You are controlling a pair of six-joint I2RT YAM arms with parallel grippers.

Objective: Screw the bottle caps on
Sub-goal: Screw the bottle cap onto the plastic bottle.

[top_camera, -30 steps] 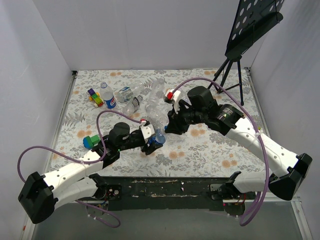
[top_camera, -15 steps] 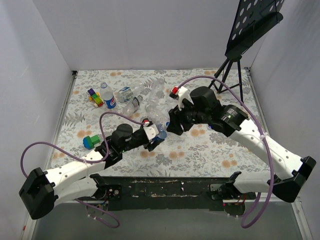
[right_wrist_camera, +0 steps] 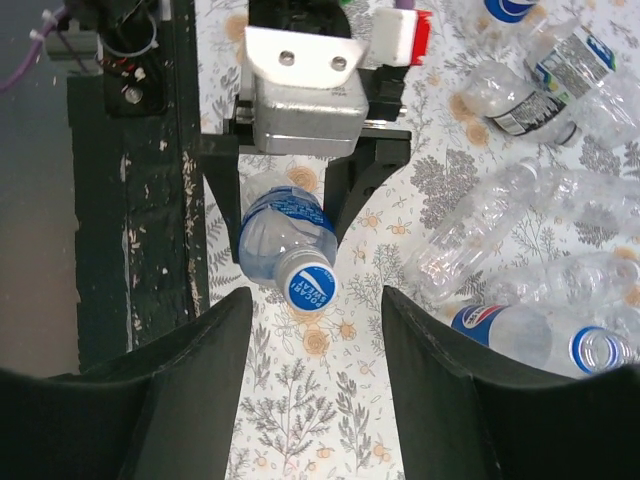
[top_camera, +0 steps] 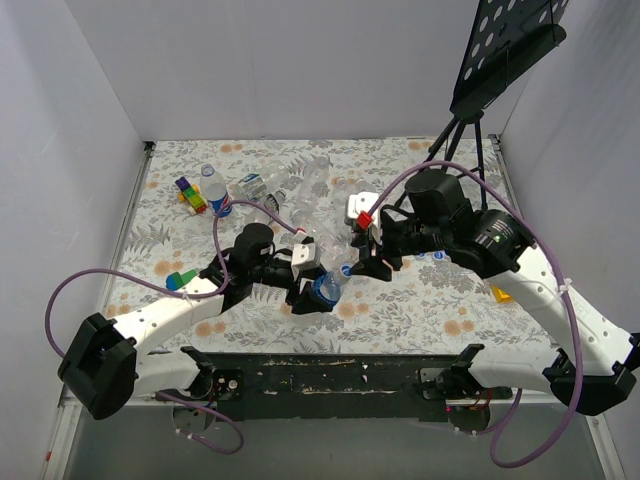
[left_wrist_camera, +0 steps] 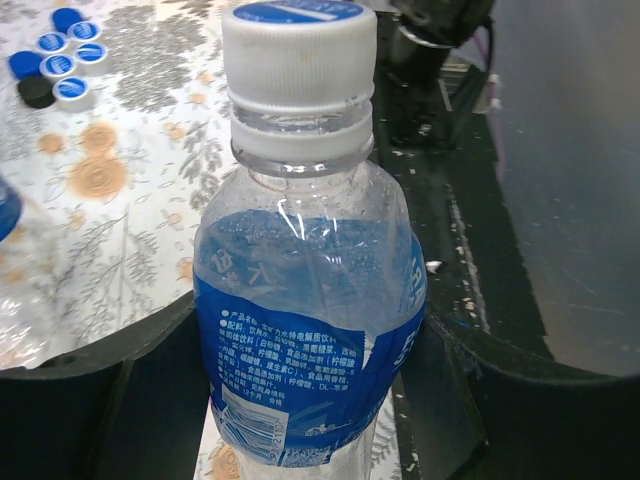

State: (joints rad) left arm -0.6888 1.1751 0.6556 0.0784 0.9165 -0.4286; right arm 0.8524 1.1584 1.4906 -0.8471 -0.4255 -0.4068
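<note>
The bottle loses its base at the wrist view's lower edge. The black stand is cropped at the top.

Robot lab test cell, white partition walls, floral-covered table, cabled robot arms, black tripod stand

Seen from above, soft, even light falls onto the flowered table and pale walls, bright and sharp throughout, with only faint shadows under the arms. In the left wrist view the bottle is crisp, with white glints on its clear plastic and cap, while the dark fingers of the left gripper and the table behind are soft. The right wrist view is well lit and sharp on the table, with glare on the loose bottles, but the fingers of the right gripper are black, blurred shapes along the bottom edge.
</note>
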